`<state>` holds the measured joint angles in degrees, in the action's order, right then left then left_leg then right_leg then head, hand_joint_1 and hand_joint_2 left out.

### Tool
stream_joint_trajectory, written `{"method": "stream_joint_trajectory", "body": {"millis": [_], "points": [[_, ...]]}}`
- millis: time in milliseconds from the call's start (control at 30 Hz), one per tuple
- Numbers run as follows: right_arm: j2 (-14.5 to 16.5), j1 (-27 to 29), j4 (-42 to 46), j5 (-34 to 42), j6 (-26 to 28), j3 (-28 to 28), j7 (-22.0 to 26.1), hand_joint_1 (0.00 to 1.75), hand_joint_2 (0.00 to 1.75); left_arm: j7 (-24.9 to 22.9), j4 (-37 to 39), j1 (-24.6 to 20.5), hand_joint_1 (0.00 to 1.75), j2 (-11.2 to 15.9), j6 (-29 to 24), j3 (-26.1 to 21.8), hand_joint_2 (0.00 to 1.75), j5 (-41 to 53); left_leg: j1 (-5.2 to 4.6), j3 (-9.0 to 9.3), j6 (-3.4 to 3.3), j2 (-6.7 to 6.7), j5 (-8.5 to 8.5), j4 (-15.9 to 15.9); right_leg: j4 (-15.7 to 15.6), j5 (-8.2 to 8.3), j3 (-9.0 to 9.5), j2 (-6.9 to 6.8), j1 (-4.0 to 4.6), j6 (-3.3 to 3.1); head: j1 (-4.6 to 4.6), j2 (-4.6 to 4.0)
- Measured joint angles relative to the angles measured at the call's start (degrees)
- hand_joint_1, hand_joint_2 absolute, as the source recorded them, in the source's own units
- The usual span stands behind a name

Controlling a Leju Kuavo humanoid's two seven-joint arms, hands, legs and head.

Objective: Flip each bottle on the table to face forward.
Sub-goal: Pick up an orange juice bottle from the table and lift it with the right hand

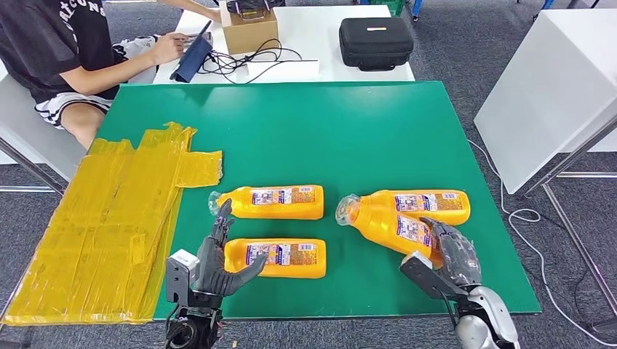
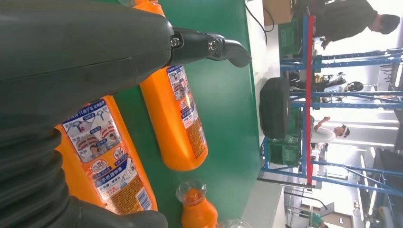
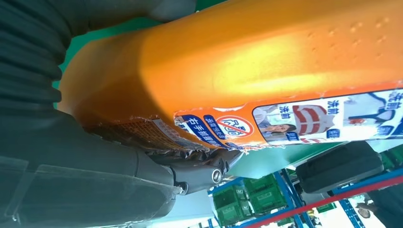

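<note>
Right hand (image 1: 452, 256) had the near-right bottle (image 1: 389, 222) gripped and tilted up off the green tabletop (image 1: 349, 131), its label already facing up, while the left hand (image 1: 218, 258) sat open beside the near-left bottle (image 1: 280, 258).

Green mat (image 1: 349, 123) covered table. Crumpled yellow sheet (image 1: 109, 225) lay over its left edge. Beyond it stood white table (image 1: 320, 36) with black case (image 1: 375, 42), cardboard box (image 1: 249, 30), tangled black cables (image 1: 240, 59) and white flat box (image 1: 284, 70). Seated person (image 1: 65, 58) touched dark tablet (image 1: 192, 57). White table (image 1: 553, 94) stood at right; white cable (image 1: 520, 218) trailed on grey floor.
</note>
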<state>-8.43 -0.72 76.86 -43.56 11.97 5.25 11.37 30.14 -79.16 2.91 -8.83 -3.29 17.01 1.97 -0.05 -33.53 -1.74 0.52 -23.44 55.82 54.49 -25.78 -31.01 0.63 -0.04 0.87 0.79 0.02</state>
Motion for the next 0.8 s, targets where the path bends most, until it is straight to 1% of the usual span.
{"method": "stream_joint_trajectory", "body": {"millis": [133, 233, 333, 467, 533, 600, 700, 800], "points": [[0.9, 0.8, 0.8, 1.4, 1.5, -0.6, 0.4, 1.75, 1.75, 0.0, -0.1, 0.1, 0.00, 0.0, -0.1, -0.3, 1.75, 0.0, -0.01, 0.00, -0.01, 0.02, -0.01, 0.0, 0.0, 0.00, 0.01, -0.01, -0.03, 0.00, -0.01, 0.00], [1.4, 2.4, 2.1, 3.1, 2.8, -0.8, 0.9, 1.75, 1.75, -0.1, -0.1, 0.4, 0.00, 0.0, -0.4, -0.5, 1.75, 0.0, -0.03, -0.01, -0.02, 0.02, -0.01, 0.0, 0.0, 0.00, 0.01, -0.01, -0.03, 0.00, -0.01, 0.00], [2.1, 3.6, 2.8, 3.4, 3.4, -0.6, 1.3, 1.75, 1.75, 0.0, 0.0, 0.6, 0.00, 0.0, -1.0, -0.8, 1.75, 0.0, -0.04, -0.02, -0.02, 0.01, -0.01, 0.0, 0.0, 0.00, 0.00, 0.00, -0.03, 0.00, 0.00, 0.00], [2.7, 3.8, 2.9, 3.8, 4.4, -0.2, 1.6, 1.75, 1.75, 0.0, 0.1, 0.8, 0.00, 0.1, -1.7, -1.1, 1.75, -0.2, -0.04, -0.02, -0.02, 0.00, -0.01, 0.0, 0.0, 0.00, 0.00, 0.00, -0.01, 0.00, 0.00, 0.00], [3.3, 3.8, 2.9, 6.0, 5.3, 0.2, 3.1, 1.75, 1.75, 0.0, 0.2, 0.9, 0.00, 0.2, -2.3, -1.3, 1.75, -0.4, -0.03, -0.03, -0.01, 0.01, -0.01, 0.0, 0.0, 0.00, 0.00, -0.01, 0.00, 0.00, -0.01, 0.00], [4.2, 3.4, 2.9, 10.0, 5.9, 0.7, 6.0, 1.75, 1.75, -0.2, 0.1, 1.1, 0.00, 0.4, -3.0, -1.5, 1.75, -0.4, -0.02, -0.03, -0.01, -0.01, 0.00, 0.0, 0.0, 0.00, 0.00, 0.01, 0.02, 0.00, 0.00, 0.00], [5.9, 2.0, 2.8, 15.7, 4.7, 2.2, 9.1, 1.75, 1.75, -0.5, -0.9, 1.4, 0.00, 0.6, -3.2, -1.7, 1.75, 1.4, 0.00, -0.02, 0.01, -0.04, 0.01, 0.0, 0.0, 0.00, -0.01, 0.02, 0.03, 0.00, 0.00, 0.00], [8.0, -0.1, 2.3, 19.6, 3.2, 4.6, 11.6, 1.75, 1.75, -0.8, -3.3, 1.3, 0.00, 0.6, -2.7, -1.2, 1.75, 4.4, 0.00, -0.01, 0.02, -0.04, 0.02, 0.0, 0.0, 0.00, -0.02, 0.02, 0.03, 0.00, -0.01, 0.00]]}}
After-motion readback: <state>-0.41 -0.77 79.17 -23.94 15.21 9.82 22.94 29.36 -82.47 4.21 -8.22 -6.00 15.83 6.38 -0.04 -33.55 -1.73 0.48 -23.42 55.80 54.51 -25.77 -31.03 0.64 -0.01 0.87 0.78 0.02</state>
